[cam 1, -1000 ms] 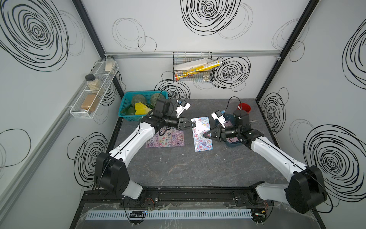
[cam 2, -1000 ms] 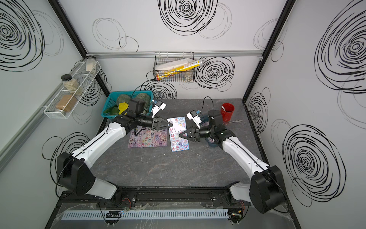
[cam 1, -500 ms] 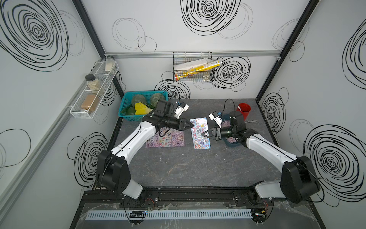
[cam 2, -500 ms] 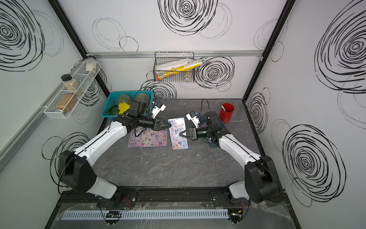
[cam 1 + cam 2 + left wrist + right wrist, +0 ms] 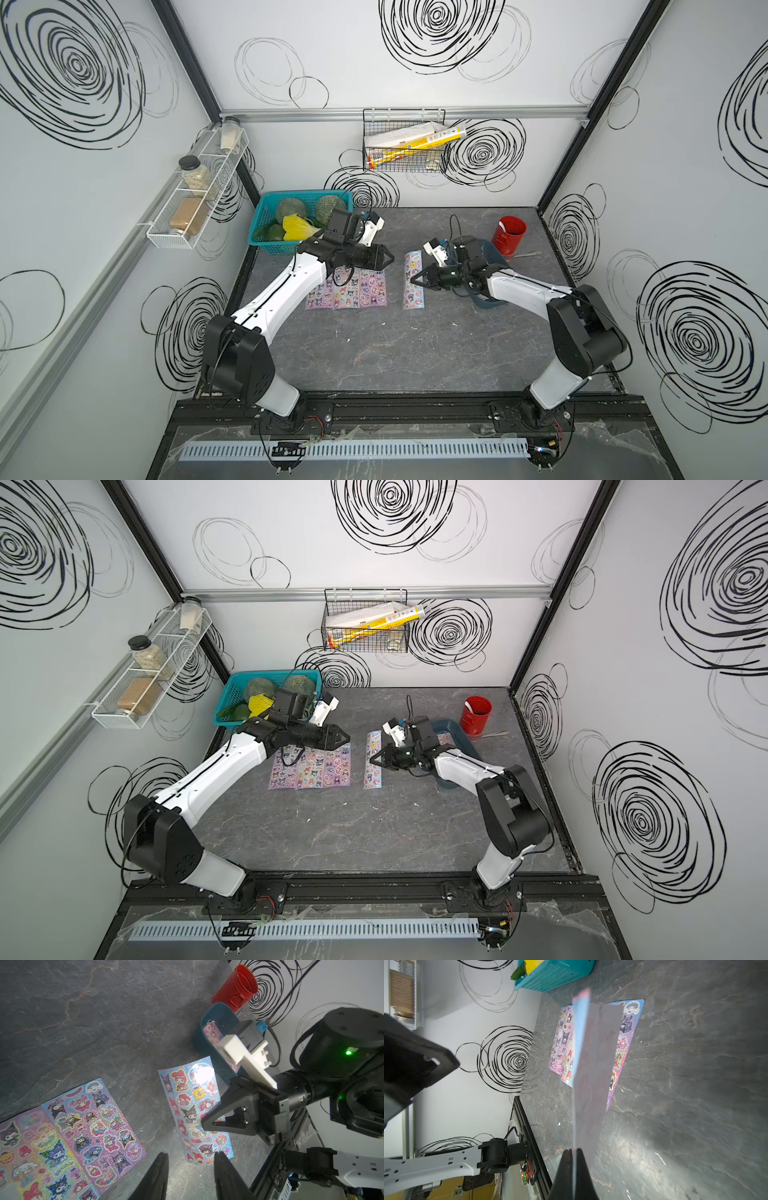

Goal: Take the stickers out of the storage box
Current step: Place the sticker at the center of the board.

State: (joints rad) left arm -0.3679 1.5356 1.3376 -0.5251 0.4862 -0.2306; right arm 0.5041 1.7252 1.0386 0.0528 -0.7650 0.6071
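Grip secured: your right gripper (image 5: 412,281) nips the blue sticker sheet (image 5: 414,299) by its edge (likely to lay it flat). Your left gripper (image 5: 390,258) gapes, empty.

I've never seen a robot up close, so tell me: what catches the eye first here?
The glittery cartoon stickers laid side by side on the table, by the open left gripper. Next to them the right gripper pinches a blue sheet by its edge. Beneath that arm, a pink sheet sits in the teal box.
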